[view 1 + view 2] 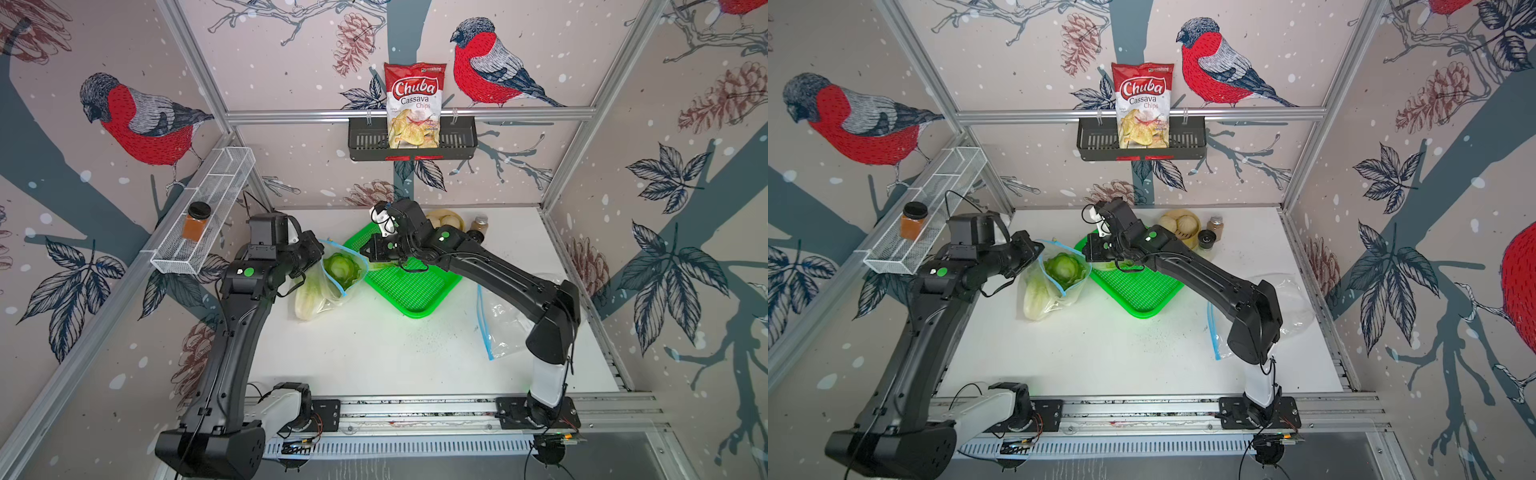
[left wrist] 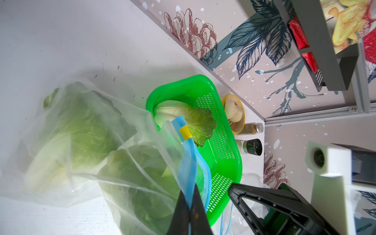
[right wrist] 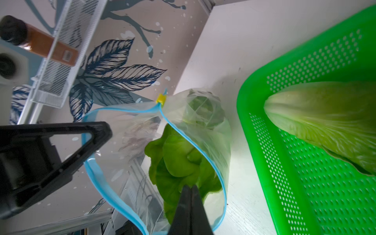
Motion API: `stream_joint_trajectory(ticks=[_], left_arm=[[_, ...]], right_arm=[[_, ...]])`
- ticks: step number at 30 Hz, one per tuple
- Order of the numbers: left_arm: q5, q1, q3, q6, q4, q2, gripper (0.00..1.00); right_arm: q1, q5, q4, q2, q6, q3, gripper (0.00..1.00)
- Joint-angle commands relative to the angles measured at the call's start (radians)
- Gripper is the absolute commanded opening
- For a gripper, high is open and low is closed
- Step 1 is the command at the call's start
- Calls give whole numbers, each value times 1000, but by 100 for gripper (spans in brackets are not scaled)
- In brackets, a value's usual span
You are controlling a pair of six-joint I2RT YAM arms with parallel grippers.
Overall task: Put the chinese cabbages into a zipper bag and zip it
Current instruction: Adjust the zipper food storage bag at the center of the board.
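L tool [image 2: 189, 201] tight on zipper bag [image 2: 130, 134] rim; R tool [image 3: 190, 190] narrow, no gap.

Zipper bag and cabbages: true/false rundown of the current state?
1. Two cabbages are inside the zipper bag. True.
2. The green tray holds nothing. False: a third cabbage lies in it.
3. The left tool pinches the bag's blue zip strip. True.
4. The bag is zipped. False: its mouth gapes, with the yellow slider at one end.
5. The right tool is open. False: it is shut, by the bag's mouth.
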Motion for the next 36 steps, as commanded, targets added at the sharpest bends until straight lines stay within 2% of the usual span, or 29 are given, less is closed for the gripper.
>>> stream_joint_trajectory(ticks=[1,4,10,16,19,25,28,36], left_arm=[[18,1,8,-32,-38,-51,0],[17,1,-34,-40,-13,-84,0],[47,1,-56,-21,29,-62,0],[55,2,-86,20,32,-65,0],[57,2,-95,40,35,-65,0],[71,2,-110,63,59,-55,0],[79,2,-108,77,66,-42,0],[68,2,-99,96,74,-15,0]], right_arm=[[5,25,-47,-20,-28,27,6],[1,46,-110,-8,18,13,21],[89,114,-264,59,67,92,49],[126,141,-299,93,165,87,51],[154,185,-336,102,211,102,49],[175,240,-368,141,281,126,32],[169,290,-378,152,281,153,25],[154,270,-322,145,211,132,5]])
